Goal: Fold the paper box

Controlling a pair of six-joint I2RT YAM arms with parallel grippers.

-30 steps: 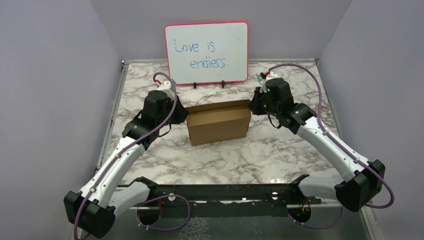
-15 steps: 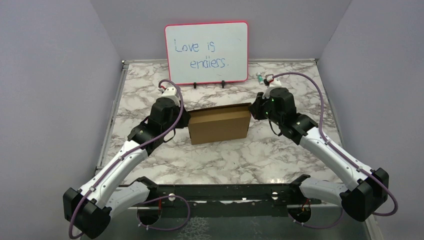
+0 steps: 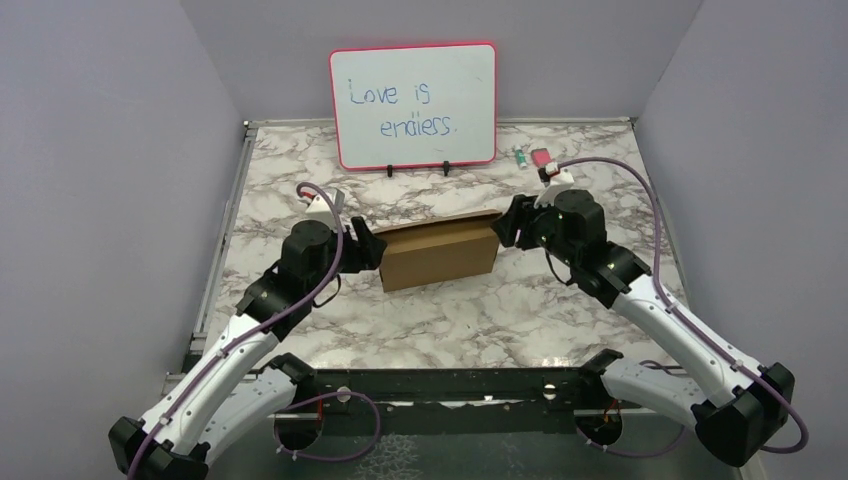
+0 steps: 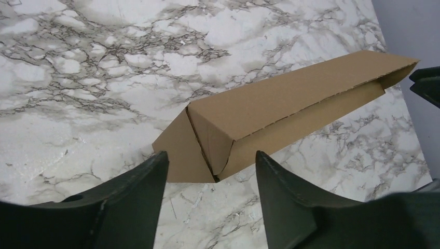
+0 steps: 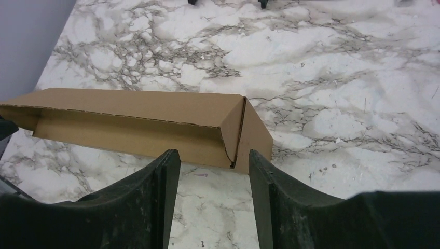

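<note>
One plain brown cardboard box (image 3: 440, 255), only partly folded, stands mid-desk with a claw at each end.
Bare white marble desk (image 3: 480, 320) lies open along its long edges. The left claw (image 3: 368, 248) and the right claw (image 3: 510, 225) are both spread, straddling the box's ends without pinching. One pink-framed whiteboard (image 3: 413, 105) stands well behind.

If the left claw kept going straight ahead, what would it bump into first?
Most likely the paper box. The left gripper points at its folded end, which sits just ahead, in line with the gap between the open jaws and apparently not touching them.
</note>
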